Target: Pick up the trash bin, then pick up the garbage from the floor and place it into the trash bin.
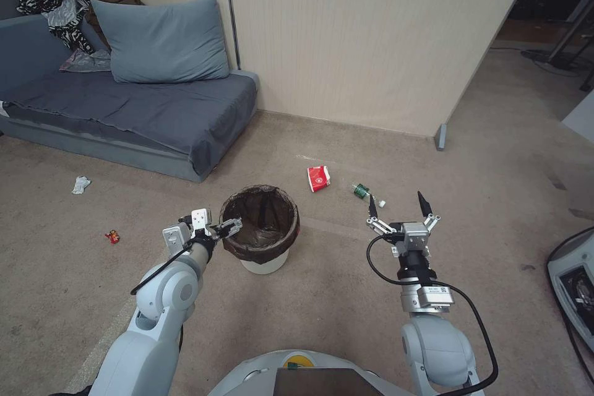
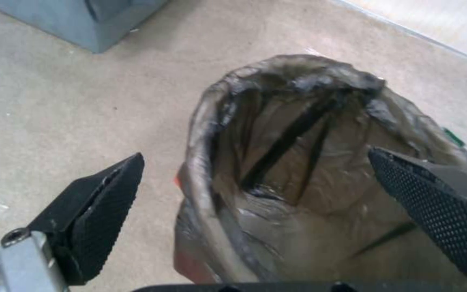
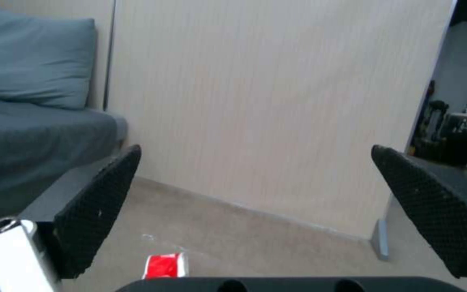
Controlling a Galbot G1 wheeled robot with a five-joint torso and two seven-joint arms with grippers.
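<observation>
Both grippers, left (image 1: 230,226) and right (image 1: 397,205), gape empty; trash bin (image 1: 263,260) apparently holds nothing.

I had both arms extended forward: my left gripper (image 1: 230,226) spread open, my right gripper (image 1: 399,206) open too, fingers pointing ahead.

1. A small white label with a square printed code sits on the grey wrist housing of the right arm (image 1: 433,291); its characters are too small to read.
2. No other lettering is legible.
</observation>
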